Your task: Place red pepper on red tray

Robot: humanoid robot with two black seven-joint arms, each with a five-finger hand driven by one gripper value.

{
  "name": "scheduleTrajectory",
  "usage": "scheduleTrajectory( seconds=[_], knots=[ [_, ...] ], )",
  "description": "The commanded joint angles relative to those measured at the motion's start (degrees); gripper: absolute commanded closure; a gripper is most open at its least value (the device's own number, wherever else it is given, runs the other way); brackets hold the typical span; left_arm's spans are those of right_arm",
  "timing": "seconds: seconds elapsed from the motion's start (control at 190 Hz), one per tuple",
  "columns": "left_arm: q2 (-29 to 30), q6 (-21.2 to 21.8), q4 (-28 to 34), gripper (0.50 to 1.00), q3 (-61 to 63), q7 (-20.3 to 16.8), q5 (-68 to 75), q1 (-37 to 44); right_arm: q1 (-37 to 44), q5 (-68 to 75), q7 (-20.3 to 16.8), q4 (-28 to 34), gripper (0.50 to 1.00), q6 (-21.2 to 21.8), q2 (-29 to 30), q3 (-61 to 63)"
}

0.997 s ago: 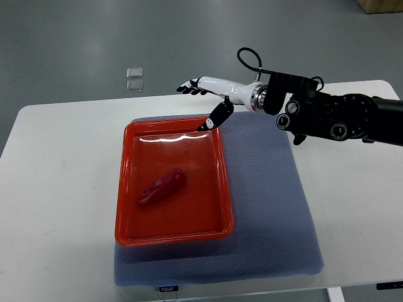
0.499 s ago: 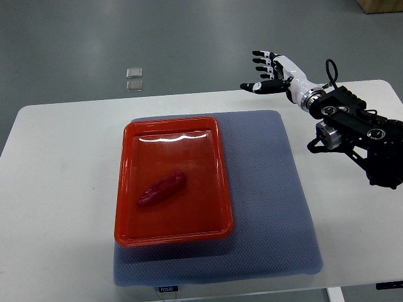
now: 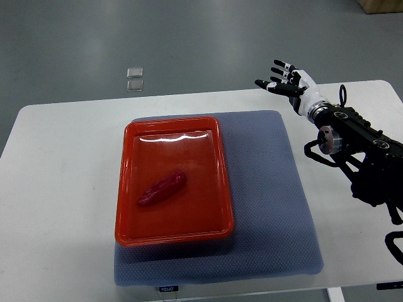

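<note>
- Lying inside the red tray [image 3: 129, 189], a little left of its middle, the red pepper [image 3: 162, 187] rests on the tray floor at a slant, its upper end toward the right, touching none of the walls.
- Resting on the blue-grey mat [image 3: 271, 201], the tray covers the mat's left part, and the mat's right part stays bare.
- The mat lies on the white table [image 3: 56, 189], which shows on all sides of it.
- The right hand [image 3: 286, 82] is raised above the table's far right edge, well apart from the tray and the pepper, its fingers [image 3: 277, 65] spread and holding nothing.
- Its white palm leads back into the black forearm [image 3: 359, 151], which comes in from the picture's right edge.
- 2 small clear squares [image 3: 135, 78] lie on the grey floor beyond the table's far edge.
- A brown box corner [image 3: 381, 5] shows at the top right.
</note>
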Motion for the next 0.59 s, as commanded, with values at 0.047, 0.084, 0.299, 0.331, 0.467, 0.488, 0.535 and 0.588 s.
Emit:
scheduleTrajectory(
  seconds=[0.047,0.084,0.299,0.331,0.467,0.488,0.535,0.588],
  knots=[
    [0.00,-0.01,0.00,0.500,0.00,0.04,0.00,0.08,-1.14,0.10,0.13,0.16,0.613,1.04,0.16,1.94],
    [0.00,-0.01,0.00,0.500,0.00,0.04,0.00,-0.01,-1.31,0.10,0.40,0.16,0.609,1.04,0.25,2.72],
    [0.00,-0.01,0.00,0.500,0.00,-0.05,0.00,-0.01,-2.54,0.10,0.84,0.69,0.583,0.95,0.60,5.01],
    [0.00,-0.01,0.00,0.500,0.00,-0.05,0.00,-0.01,-2.89,0.10,0.84,0.78,0.583,1.04,0.69,5.36],
    [0.00,-0.01,0.00,0.500,0.00,-0.05,0.00,-0.01,-3.16,0.02,0.92,0.86,0.583,1.04,0.77,5.98],
    [0.00,-0.01,0.00,0.500,0.00,-0.05,0.00,-0.01,-3.16,0.01,0.92,0.86,0.583,1.04,0.86,5.98],
    [0.00,-0.01,0.00,0.500,0.00,0.04,0.00,-0.01,-3.25,0.01,0.92,0.86,0.583,1.04,0.86,5.98],
    [0.00,-0.01,0.00,0.500,0.00,0.04,0.00,-0.01,-3.25,0.01,0.92,0.86,0.583,1.04,0.86,5.98]
  ],
)
